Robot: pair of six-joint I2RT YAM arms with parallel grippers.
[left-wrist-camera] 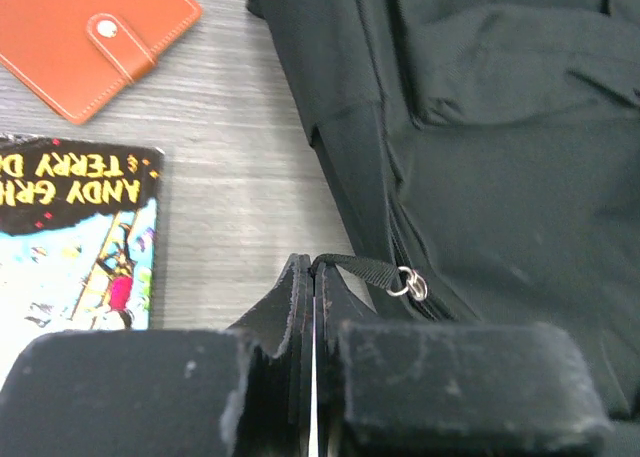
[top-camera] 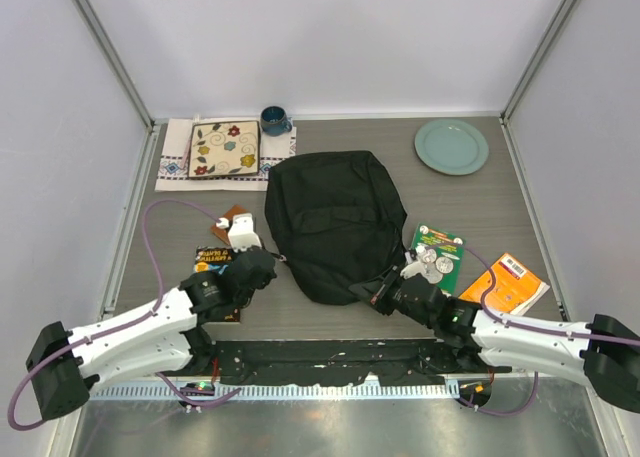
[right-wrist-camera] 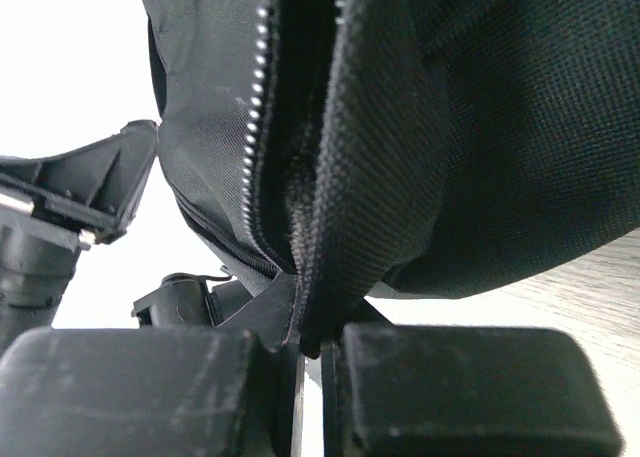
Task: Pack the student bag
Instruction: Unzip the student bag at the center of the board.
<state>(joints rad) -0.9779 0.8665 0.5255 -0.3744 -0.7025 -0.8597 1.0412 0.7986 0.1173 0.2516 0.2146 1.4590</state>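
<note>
The student bag (top-camera: pixel 335 222) is a large black backpack lying flat in the middle of the table. My left gripper (top-camera: pixel 268 260) is at its left near edge, shut on the black strap pull of a zipper (left-wrist-camera: pixel 365 269), whose metal ring (left-wrist-camera: pixel 408 285) sits on the bag's zipper line. The bag fills the right of the left wrist view (left-wrist-camera: pixel 500 147). My right gripper (top-camera: pixel 383 295) is at the bag's near right corner, shut on a fold of bag fabric (right-wrist-camera: pixel 345 227) beside an open zipper track (right-wrist-camera: pixel 258 127), lifting that edge.
An orange wallet (left-wrist-camera: pixel 95 37) and a colourful book (left-wrist-camera: pixel 70 237) lie left of the bag. A green packet (top-camera: pixel 436 257) and an orange booklet (top-camera: pixel 512 282) lie to its right. A patterned plate on a cloth (top-camera: pixel 224 149), a blue mug (top-camera: pixel 274 121) and a green plate (top-camera: pixel 452 146) are at the back.
</note>
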